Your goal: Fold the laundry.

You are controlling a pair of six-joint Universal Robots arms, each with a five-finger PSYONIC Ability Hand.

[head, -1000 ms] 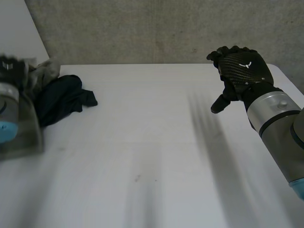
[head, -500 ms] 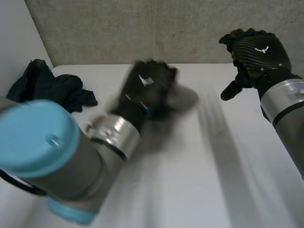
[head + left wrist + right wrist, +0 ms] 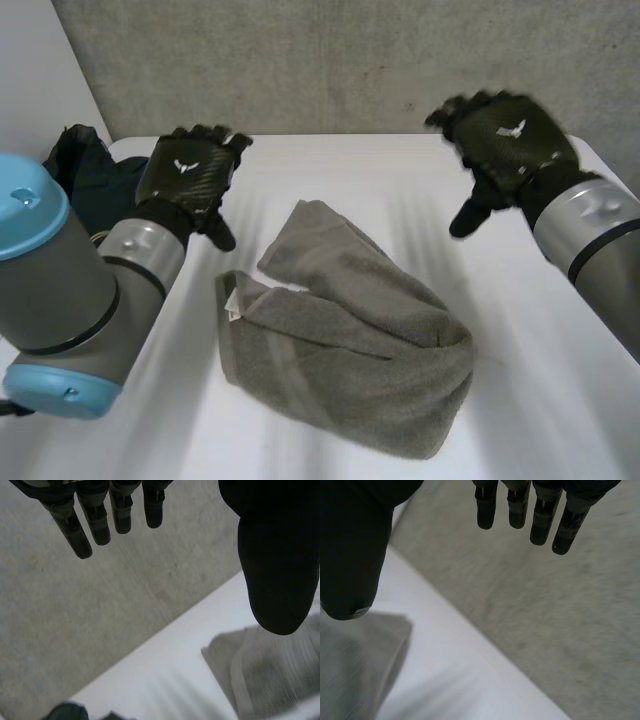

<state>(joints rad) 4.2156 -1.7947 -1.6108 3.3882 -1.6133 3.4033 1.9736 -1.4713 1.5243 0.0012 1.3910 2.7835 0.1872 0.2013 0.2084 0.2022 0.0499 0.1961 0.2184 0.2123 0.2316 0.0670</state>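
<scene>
A grey towel [image 3: 350,335] lies crumpled in a loose heap on the middle of the white table [image 3: 530,400]. My left hand [image 3: 190,175] hovers above the table just beyond the towel's left side, fingers straight and empty; its own view shows the fingers [image 3: 95,515] spread, with a corner of the towel [image 3: 270,675] below the thumb. My right hand [image 3: 505,145] is raised over the table's far right, open and holding nothing. In its own view the fingers [image 3: 540,510] are straight, and a towel [image 3: 355,665] edge lies below the thumb.
A pile of dark clothes [image 3: 85,175] sits at the table's far left corner, behind my left arm [image 3: 60,290], and also appears as dark clothes [image 3: 70,712] in the left wrist view. A grey wall [image 3: 330,60] runs right behind the table's far edge.
The left hand swept in from the clothes pile with the grey towel, let it fall on the middle of the table and opened. The right hand shifted slightly and stayed open.
</scene>
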